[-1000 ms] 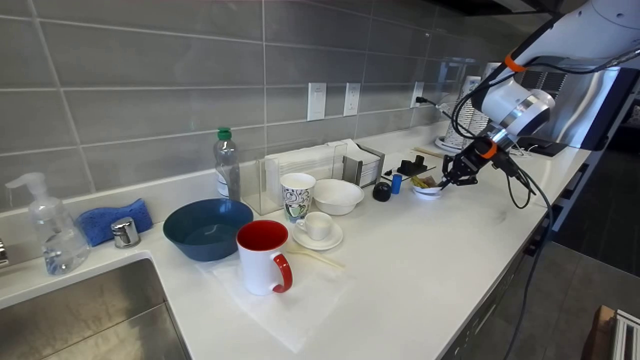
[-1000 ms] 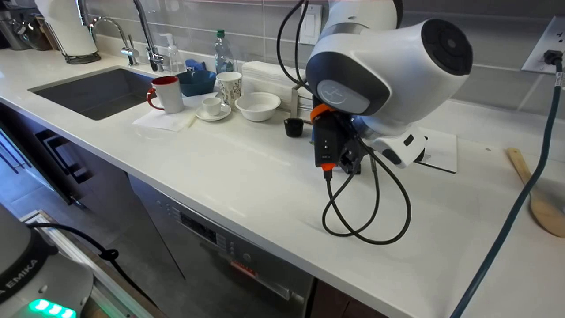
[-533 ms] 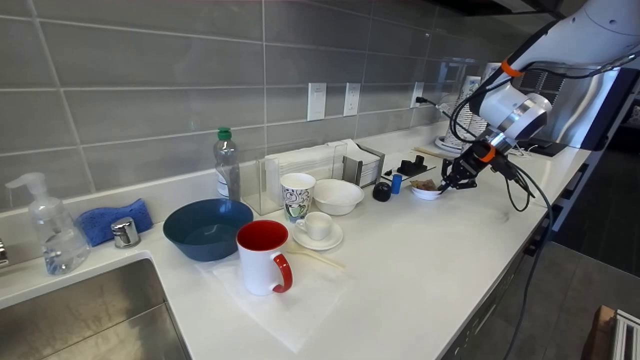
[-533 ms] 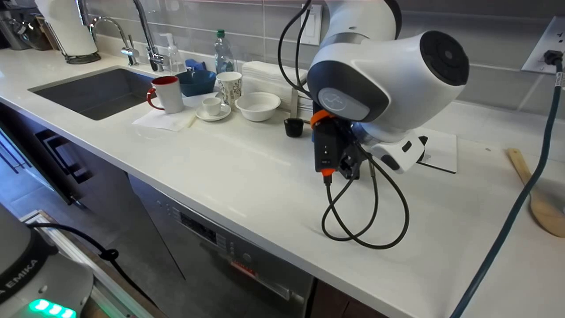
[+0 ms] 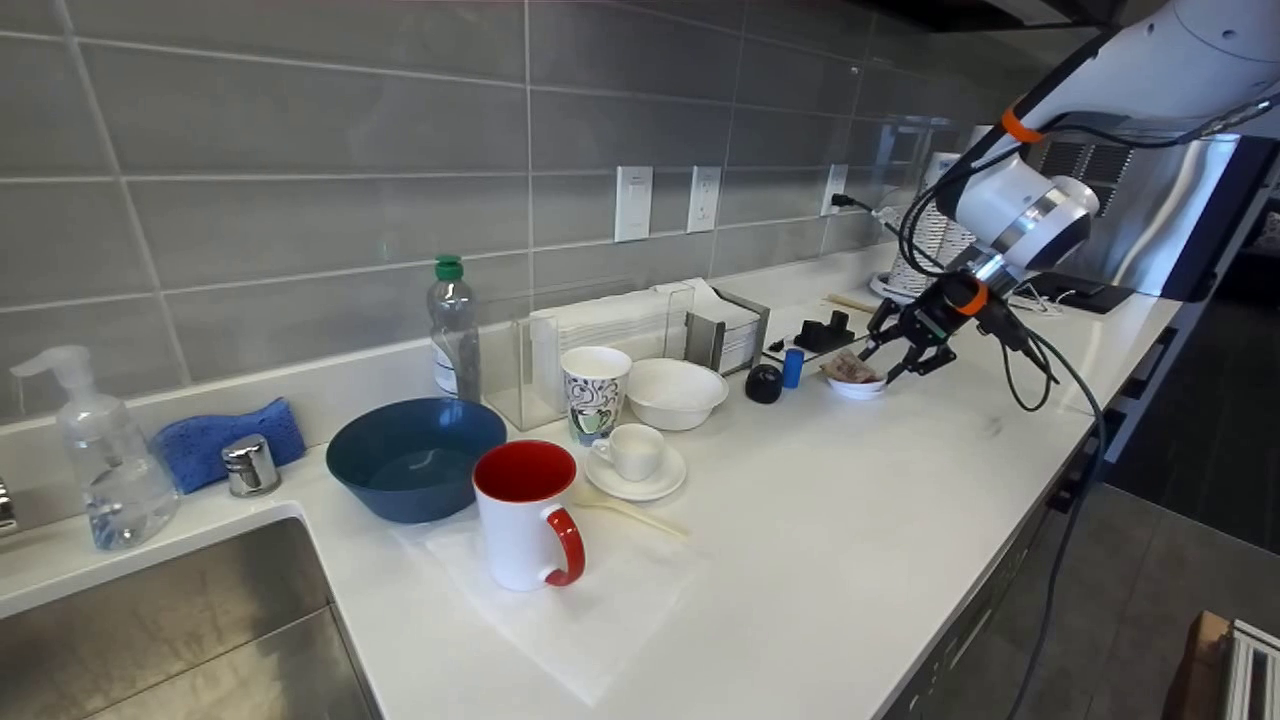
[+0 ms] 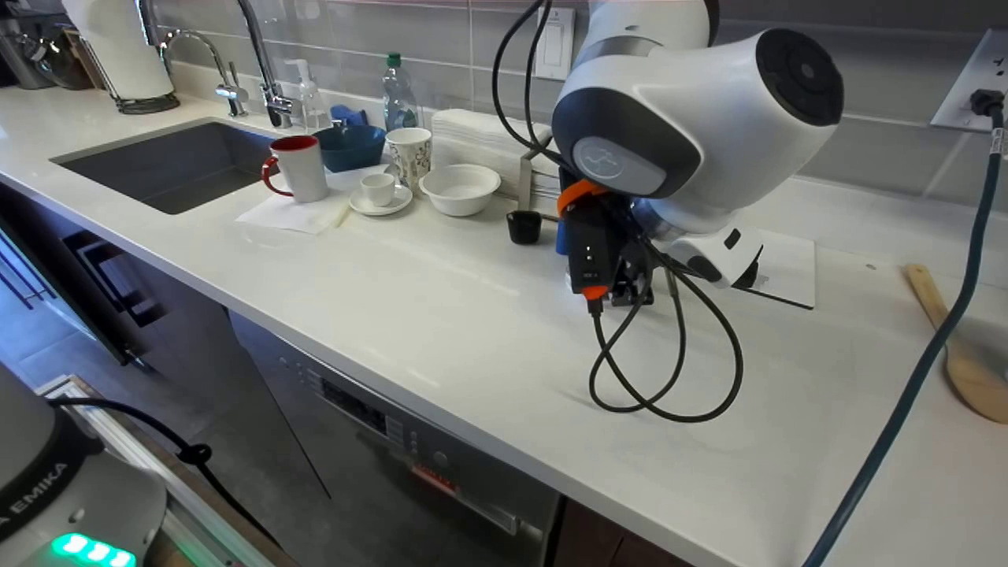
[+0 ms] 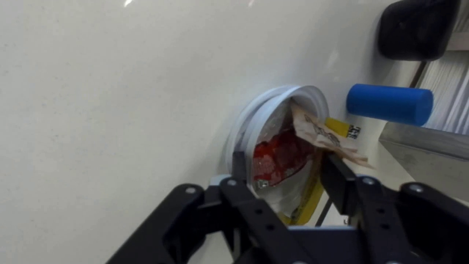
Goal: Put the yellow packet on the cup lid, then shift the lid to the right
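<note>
The gripper [image 7: 284,162] stands with jaws spread wide at the cup lid [image 7: 263,118], seemingly holding nothing. The yellow packet [image 7: 312,202] lies at the lid's edge, partly hidden; placing looks done, so next probably calls for lifting the gripper away.

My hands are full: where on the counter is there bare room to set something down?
The widest bare counter lies between the saucer, the front edge and the arm. More shows between the arm and the wooden spoon. It's crowded along the wall, from teal bowl to blue cylinder, and at the lid, where the fingers stand open.
</note>
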`<state>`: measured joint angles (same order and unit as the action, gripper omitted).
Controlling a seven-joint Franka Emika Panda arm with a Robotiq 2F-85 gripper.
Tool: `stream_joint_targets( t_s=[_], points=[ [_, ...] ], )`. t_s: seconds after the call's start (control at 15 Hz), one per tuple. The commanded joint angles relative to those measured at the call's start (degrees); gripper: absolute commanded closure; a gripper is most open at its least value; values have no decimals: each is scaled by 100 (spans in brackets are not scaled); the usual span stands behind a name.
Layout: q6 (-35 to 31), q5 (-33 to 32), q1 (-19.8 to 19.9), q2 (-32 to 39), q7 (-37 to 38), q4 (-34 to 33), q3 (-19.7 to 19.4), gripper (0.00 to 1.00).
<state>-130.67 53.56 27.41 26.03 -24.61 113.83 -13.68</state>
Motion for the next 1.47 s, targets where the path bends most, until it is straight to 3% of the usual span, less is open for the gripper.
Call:
stream_joint_targets(
  t_s=[0.0,0.2,0.47,1.07,1.4],
  points=[
    [202,-39,3,-351,-357,72,60,11],
    [271,-46,-55,-590,-632,130,83,0],
    [128,-446,-312,-995,-1112,331,75,0],
    [-507,-2037,-1341,-2563,-1568,1617,422,0],
    [-671,-2817,-1710,-3464,-2045,2364,506,0]
  ],
)
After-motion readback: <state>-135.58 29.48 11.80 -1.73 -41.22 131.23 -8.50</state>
